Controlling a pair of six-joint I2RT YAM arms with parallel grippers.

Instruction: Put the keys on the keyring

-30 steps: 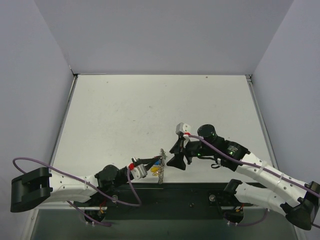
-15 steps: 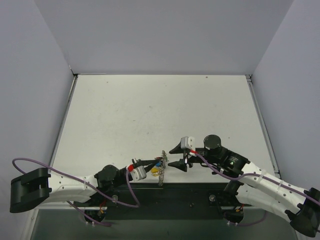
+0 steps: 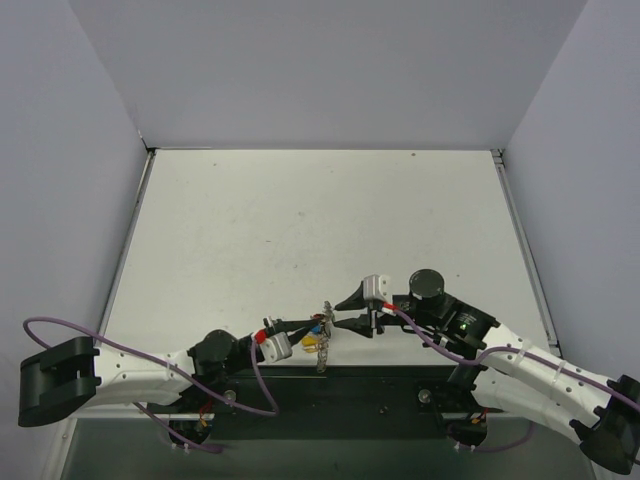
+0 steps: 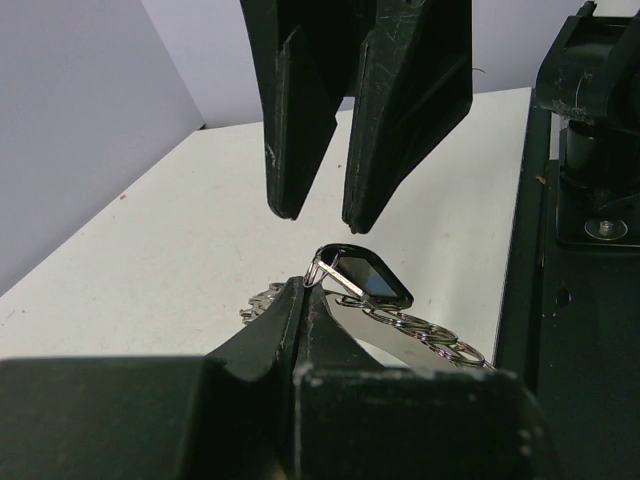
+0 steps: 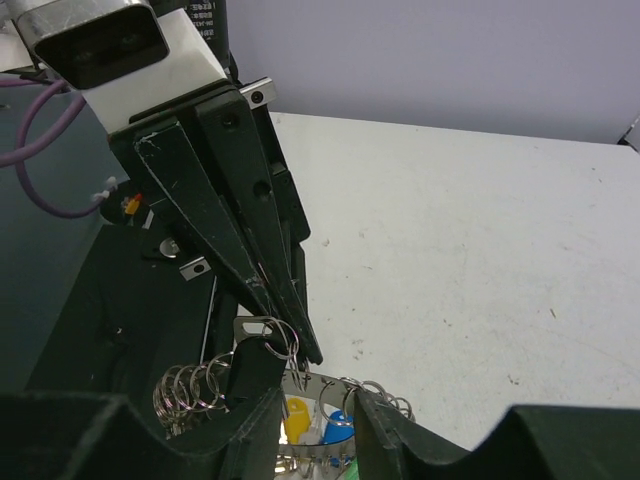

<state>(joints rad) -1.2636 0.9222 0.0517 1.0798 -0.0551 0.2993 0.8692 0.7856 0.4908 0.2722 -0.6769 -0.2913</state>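
Left arm: came in low from the left, along the near edge of the desk.
Left fingers: clenched, pinching a small wire loop on the rim of the keyring.
Why that grip: my read is that it holds the ring up and steady, so the other arm gets a fixed target.
Keyring position: at the near edge of the desk, just past the left fingertips, between the two arms.
Keyring axis: edge-on from above and stood upright. Its long line ran near-to-far, across the line of the arms, with one flat face toward each arm.
Dark-headed key: sat on the pinched loop, head pointing away from the left fingers toward the right arm. Long axis roughly left-right, tipped slightly down.
Other keys: a yellow head and a blue head hung at the rim. They showed in the gap between the right fingers – contact cannot be told.
Right fingers: parted, gripping nothing. Their tips sat just above the dark-headed key, apart from it.
Why there: they looked lined up to straddle that key or its loop – a judgement only.
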